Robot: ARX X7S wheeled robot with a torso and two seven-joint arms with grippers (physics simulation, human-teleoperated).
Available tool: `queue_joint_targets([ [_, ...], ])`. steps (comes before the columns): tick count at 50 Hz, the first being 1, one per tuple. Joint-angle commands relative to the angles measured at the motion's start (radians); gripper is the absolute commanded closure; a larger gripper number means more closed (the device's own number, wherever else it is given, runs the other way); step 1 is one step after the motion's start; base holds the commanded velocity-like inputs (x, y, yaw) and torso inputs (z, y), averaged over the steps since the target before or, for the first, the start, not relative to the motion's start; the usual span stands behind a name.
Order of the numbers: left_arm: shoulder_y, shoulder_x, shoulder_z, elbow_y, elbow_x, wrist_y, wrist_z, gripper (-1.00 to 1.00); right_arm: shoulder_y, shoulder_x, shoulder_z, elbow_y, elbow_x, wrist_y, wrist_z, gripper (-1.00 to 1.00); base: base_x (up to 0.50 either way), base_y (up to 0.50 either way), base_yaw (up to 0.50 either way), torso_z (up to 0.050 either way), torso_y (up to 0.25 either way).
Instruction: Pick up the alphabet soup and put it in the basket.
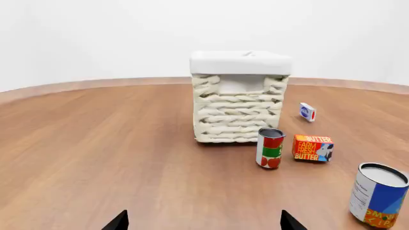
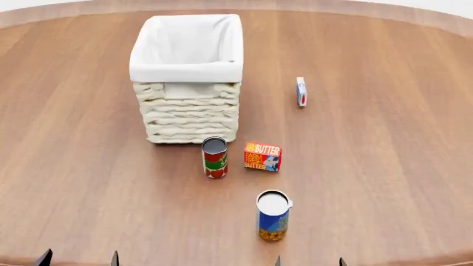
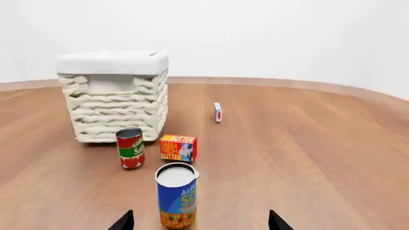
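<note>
Standing upright on the brown bench [image 2: 384, 166]: alphabet soup [image 2: 273, 215], near the front edge, closest to the right pincer [image 2: 308, 261]. Sitting well behind it, farther back: basket [image 2: 188, 105], with a red can [image 2: 214, 157] and a butter box [image 2: 262, 157] in between. Both pincers, left pincer [image 2: 77, 258] too, gaping wide open, holding nothing.

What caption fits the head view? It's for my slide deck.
Alphabet soup can stands nearest, with tomato sauce can and butter box before the empty lined basket.
</note>
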Motion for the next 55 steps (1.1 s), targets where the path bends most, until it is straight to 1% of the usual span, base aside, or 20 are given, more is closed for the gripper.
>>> queue_joint_targets([
  [1,0.003,-0.032,0.037,0.017,-0.032,-0.013,-0.038,-1.0,-0.001,0.027,-0.033,-0.011,0.027,0.009,0.034,-1.0,0.0,0.0,0.0,0.0,0.0],
  [11,0.086,-0.064,0.07,0.266,0.007,-0.068,-0.093,-1.0,-0.082,0.058,-0.074,-0.258,0.034,0.048,0.065,-1.0,0.0,0.0,0.0,0.0,0.0],
  [12,0.102,-0.066,0.07,0.315,0.009,-0.088,-0.099,-1.0,-0.091,0.061,-0.073,-0.304,0.046,0.068,0.064,-1.0,0.0,0.0,0.0,0.0,0.0],
  [13,0.11,-0.068,0.071,0.334,0.005,-0.073,-0.1,-1.0,-0.093,0.064,-0.075,-0.34,0.048,0.094,0.067,-1.0,0.0,0.0,0.0,0.0,0.0],
  [15,0.126,-0.072,0.073,0.39,0.003,-0.092,-0.105,-1.0,-0.111,0.069,-0.079,-0.354,0.055,0.063,0.065,-1.0,0.0,0.0,0.0,0.0,0.0],
  [16,0.144,-0.075,0.079,0.437,0.018,-0.102,-0.114,-1.0,-0.129,0.072,-0.083,-0.4,0.052,0.066,0.069,-1.0,0.0,0.0,0.0,0.0,0.0],
  [17,0.144,-0.077,0.08,0.438,0.017,-0.104,-0.116,-1.0,-0.135,0.074,-0.085,-0.418,0.051,0.067,0.073,-1.0,0.0,0.0,0.0,0.0,0.0],
  [22,0.199,-0.088,0.091,0.581,0.032,-0.126,-0.132,-1.0,-0.172,0.09,-0.097,-0.535,0.055,0.101,0.081,-1.0,0.0,0.0,0.0,0.0,0.0],
  [28,0.246,-0.098,0.108,0.685,0.043,-0.145,-0.144,-1.0,-0.2,0.101,-0.107,-0.609,0.053,0.106,0.093,-1.0,0.0,0.0,0.0,0.0,0.0],
  [34,0.256,-0.109,0.121,0.707,0.048,-0.143,-0.152,-1.0,-0.206,0.111,-0.117,-0.618,0.053,0.104,0.103,-1.0,0.0,0.0,0.0,0.0,0.0],
  [37,0.255,-0.114,0.122,0.716,0.042,-0.151,-0.156,-1.0,-0.2,0.114,-0.122,-0.628,0.056,0.13,0.109,-1.0,0.0,0.0,0.0,0.0,0.0],
  [39,0.257,-0.117,0.124,0.722,0.039,-0.151,-0.158,-1.0,-0.198,0.117,-0.118,-0.632,0.084,0.134,0.103,-1.0,0.0,0.0,0.0,0.0,0.0],
  [55,0.256,-0.135,0.138,0.722,0.034,-0.155,-0.185,-1.0,-0.194,0.136,-0.134,-0.648,0.082,0.15,0.133,-1.0,0.49,0.0,0.0,0.0,0.0],
])
